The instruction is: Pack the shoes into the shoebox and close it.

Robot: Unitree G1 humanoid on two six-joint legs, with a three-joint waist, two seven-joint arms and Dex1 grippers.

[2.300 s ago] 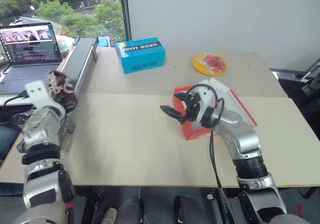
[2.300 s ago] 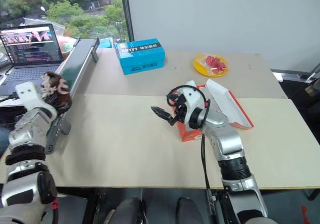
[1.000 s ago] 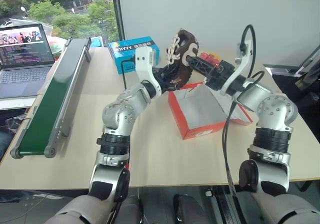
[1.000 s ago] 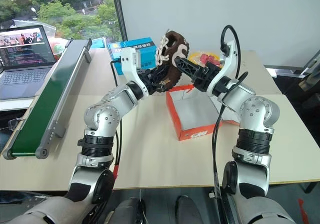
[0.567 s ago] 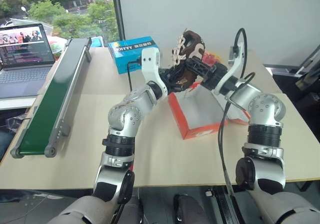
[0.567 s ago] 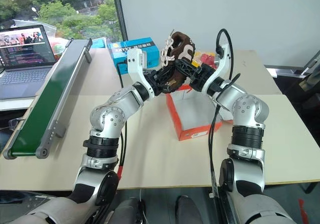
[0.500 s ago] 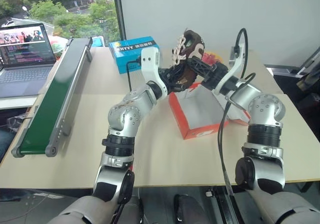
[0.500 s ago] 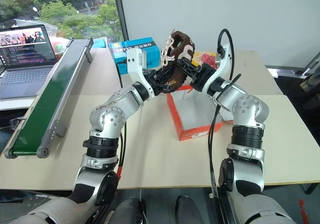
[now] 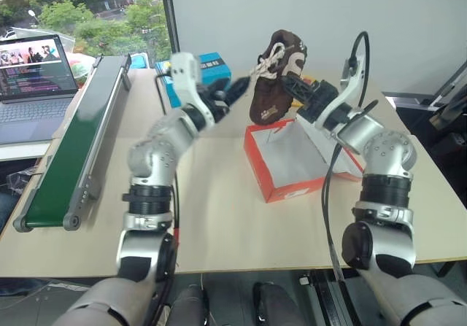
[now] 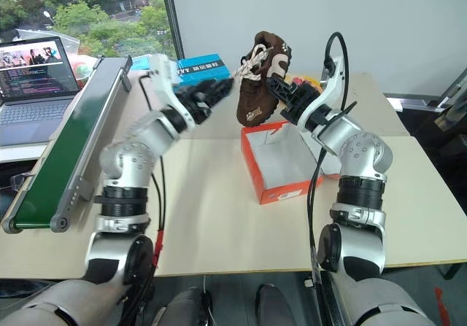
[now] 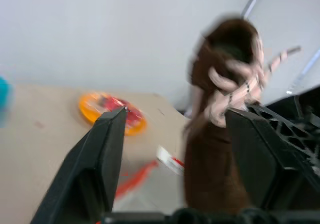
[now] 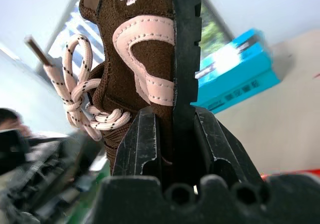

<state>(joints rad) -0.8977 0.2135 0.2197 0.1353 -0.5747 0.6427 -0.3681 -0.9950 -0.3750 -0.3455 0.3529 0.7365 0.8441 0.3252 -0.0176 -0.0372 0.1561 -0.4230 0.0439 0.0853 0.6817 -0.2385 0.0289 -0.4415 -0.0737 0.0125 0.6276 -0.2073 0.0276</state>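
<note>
Beige tabletop (image 9: pixel 219 216) by the window: the orange-red cardboard shoebox (image 9: pixel 292 167) sat open, white inside, lid folded back. The right gripper (image 9: pixel 290 87) was clamped on a dark brown sneaker with cream laces (image 9: pixel 276 74), holding it in the air above the box's far edge. The left gripper (image 9: pixel 228 92) hung just beside the shoe, fingers spread, holding nothing.

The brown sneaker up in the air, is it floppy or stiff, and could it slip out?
The sneaker probably stays fairly stiff: it hangs without sagging from the right tool. Its laces dangle loosely. Pinched only at the sole, it might swing or slip.
</note>
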